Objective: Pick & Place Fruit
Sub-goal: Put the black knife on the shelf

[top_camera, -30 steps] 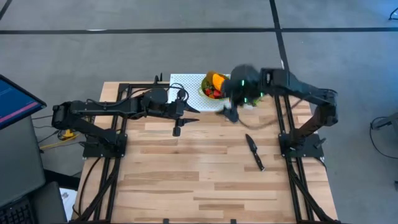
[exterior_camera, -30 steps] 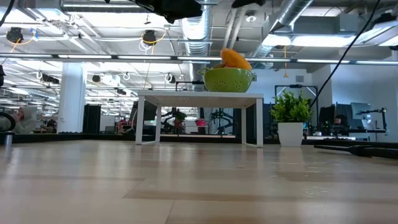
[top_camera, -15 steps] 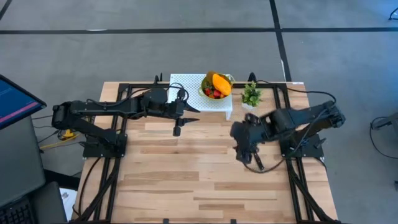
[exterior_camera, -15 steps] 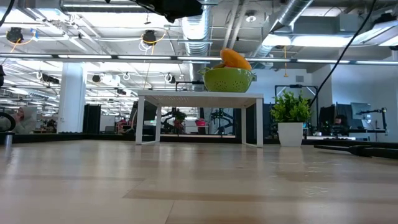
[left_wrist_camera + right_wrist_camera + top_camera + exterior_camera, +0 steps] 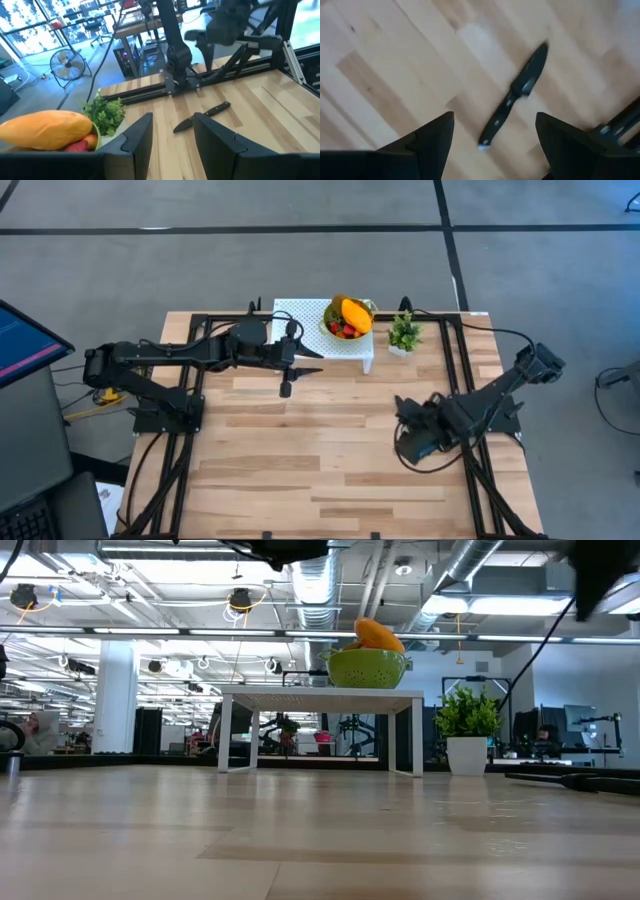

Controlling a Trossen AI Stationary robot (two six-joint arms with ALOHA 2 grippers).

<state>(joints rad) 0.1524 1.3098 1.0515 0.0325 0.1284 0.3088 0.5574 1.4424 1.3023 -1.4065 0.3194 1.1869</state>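
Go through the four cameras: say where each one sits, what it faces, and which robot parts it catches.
High view: overhead, slanting down; both arms, left gripper, right gripper.
Low view: tabletop level, facing green bowl on white stand.
Left wrist view: past own open fingers toward mango, knife, right arm.
Right wrist view: down past own open fingers at knife.
Shared: both wrist views show the knife.
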